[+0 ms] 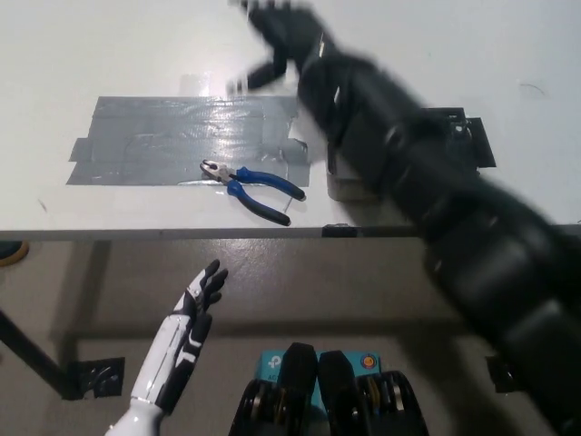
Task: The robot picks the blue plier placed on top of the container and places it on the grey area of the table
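Note:
The blue-handled plier (254, 188) lies flat near the table's front edge, its metal jaws on the grey taped area (172, 141) and its handles pointing right. My black right hand (280, 36) is raised well above and behind it, blurred, open and holding nothing. The right arm hides most of the grey container (349, 186); only a bit of its front wall shows. My white left hand (195, 304) hangs open below the table edge at lower left.
A black square mat (467, 141) lies right of the container, partly behind my arm. The white table (54, 54) spreads beyond the grey patch. Its front edge runs just below the plier.

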